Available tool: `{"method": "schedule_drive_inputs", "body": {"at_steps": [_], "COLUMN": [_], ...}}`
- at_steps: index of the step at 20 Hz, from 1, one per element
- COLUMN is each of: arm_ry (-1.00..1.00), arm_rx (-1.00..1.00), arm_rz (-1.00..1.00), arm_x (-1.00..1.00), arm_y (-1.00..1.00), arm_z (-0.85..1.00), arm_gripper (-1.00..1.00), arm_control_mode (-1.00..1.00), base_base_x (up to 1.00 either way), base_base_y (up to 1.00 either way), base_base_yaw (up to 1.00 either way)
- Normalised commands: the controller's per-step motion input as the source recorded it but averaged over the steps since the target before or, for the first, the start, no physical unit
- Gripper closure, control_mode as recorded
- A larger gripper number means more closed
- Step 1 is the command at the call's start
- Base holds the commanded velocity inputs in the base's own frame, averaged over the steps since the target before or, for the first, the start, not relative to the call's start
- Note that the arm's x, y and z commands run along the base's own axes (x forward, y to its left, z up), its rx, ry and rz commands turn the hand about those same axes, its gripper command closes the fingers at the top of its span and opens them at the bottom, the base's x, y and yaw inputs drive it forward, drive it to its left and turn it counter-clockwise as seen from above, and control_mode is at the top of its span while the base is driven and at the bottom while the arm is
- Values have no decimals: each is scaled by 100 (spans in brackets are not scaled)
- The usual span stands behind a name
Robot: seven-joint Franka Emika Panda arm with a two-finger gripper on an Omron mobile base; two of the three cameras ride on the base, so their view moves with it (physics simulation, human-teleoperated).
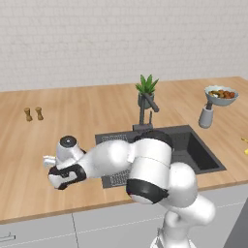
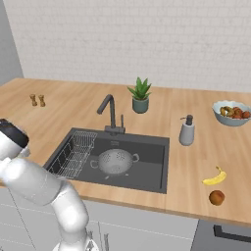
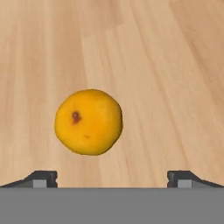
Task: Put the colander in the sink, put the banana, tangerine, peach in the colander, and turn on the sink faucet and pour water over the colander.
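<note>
My arm folds low to my left, elbow bent, wrist turned down; my gripper [image 3: 112, 177] hangs with jaws spread wide, holding nothing.

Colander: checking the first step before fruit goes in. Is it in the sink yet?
Yes. The colander sits upright on the sink floor, beside the wire rack, empty.

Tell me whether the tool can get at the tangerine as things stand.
Probably yes: the tool is open, the tangerine lies on bare wooden counter ahead of it, slightly off-centre, nothing between.
</note>
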Motion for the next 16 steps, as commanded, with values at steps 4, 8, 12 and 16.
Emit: {"method": "schedule_drive_inputs", "body": {"at_steps": [4, 8, 12, 16], "arm_ry": [0, 0, 0, 9], "arm_rx": [0, 0, -8, -15], "arm_rz": [0, 0, 0, 0], "arm_x": [54, 24, 3, 0], "arm_y": [16, 6, 29, 49], "arm_z": [18, -1, -29, -61], "arm_gripper": [-100, -100, -100, -100], "arm_control_mode": [-100, -100, -100, -100], "base_base_x": [0, 0, 0, 0], "base_base_y": [0, 0, 0, 0], "base_base_yaw": [0, 0, 0, 0]}}
